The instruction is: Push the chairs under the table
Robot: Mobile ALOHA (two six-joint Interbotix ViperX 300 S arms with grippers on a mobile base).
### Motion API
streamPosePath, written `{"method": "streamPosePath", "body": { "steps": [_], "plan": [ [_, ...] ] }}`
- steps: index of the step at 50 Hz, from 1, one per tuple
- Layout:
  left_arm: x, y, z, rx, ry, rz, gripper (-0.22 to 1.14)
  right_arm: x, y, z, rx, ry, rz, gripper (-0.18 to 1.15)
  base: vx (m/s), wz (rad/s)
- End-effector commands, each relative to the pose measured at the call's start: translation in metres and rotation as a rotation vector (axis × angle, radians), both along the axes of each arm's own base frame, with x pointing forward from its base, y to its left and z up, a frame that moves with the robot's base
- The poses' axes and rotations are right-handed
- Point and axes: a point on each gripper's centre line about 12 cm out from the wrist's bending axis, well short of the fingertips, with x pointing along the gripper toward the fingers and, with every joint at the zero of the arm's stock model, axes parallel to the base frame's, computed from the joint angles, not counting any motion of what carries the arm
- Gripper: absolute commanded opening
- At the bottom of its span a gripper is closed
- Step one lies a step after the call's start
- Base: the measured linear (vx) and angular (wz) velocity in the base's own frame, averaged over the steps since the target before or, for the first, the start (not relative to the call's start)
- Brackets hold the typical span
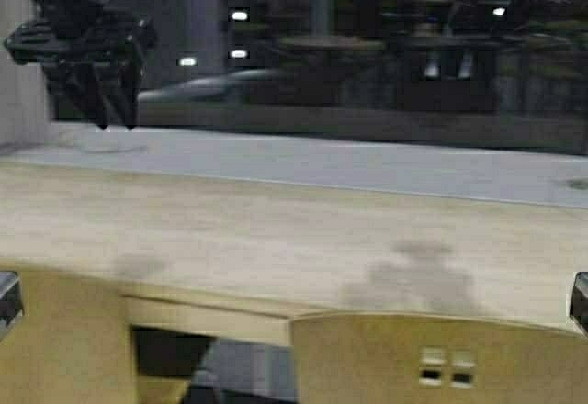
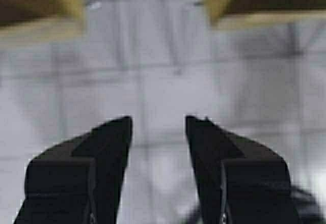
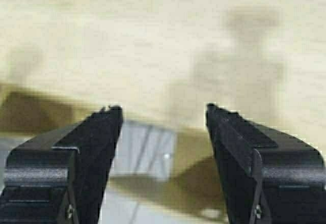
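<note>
The table [image 1: 276,230] is a long pale wood counter running across the high view in front of a window. One mustard-yellow chair back [image 1: 404,358] with small cutouts stands at its near edge, right of centre. A second yellow chair [image 1: 55,349] is at the lower left. My left gripper [image 2: 158,119] is open and empty above grey floor tiles, with yellow chair parts [image 2: 260,2] beyond it. My right gripper [image 3: 163,109] is open and empty, pointing at the table top [image 3: 153,40] and its front edge. Neither gripper touches a chair.
A grey window sill [image 1: 367,165] runs behind the table, with dark glass above it. A dark arm-like shape [image 1: 87,50] shows at the upper left by the window. Grey tiled floor [image 1: 243,367] shows between the two chairs.
</note>
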Motion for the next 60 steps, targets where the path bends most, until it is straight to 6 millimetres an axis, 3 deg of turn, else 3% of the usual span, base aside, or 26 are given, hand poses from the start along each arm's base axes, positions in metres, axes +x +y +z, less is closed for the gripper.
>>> {"method": "streamPosePath", "body": {
  "steps": [1, 22, 32, 44, 60],
  "plan": [
    [0.006, 0.0, 0.014, -0.03, -0.092, 0.022, 0.75, 0.0, 0.0, 0.005, 0.005, -0.038, -0.001, 0.87, -0.13, 0.4],
    [0.0, 0.002, 0.043, -0.075, -0.196, 0.037, 0.75, -0.01, -0.003, 0.026, 0.001, -0.112, 0.009, 0.87, -0.15, 0.35],
    [0.006, 0.001, 0.046, -0.079, -0.246, 0.035, 0.75, 0.004, 0.0, 0.025, 0.007, -0.124, 0.004, 0.87, -0.2, 0.31],
    [0.0, 0.003, 0.065, -0.104, -0.312, 0.038, 0.75, 0.01, 0.001, 0.03, 0.014, -0.151, 0.002, 0.87, -0.29, 0.37],
    [0.002, 0.003, 0.055, -0.096, -0.285, 0.041, 0.75, 0.015, 0.002, 0.029, 0.011, -0.15, 0.003, 0.87, -0.25, 0.38]
  ]
}}
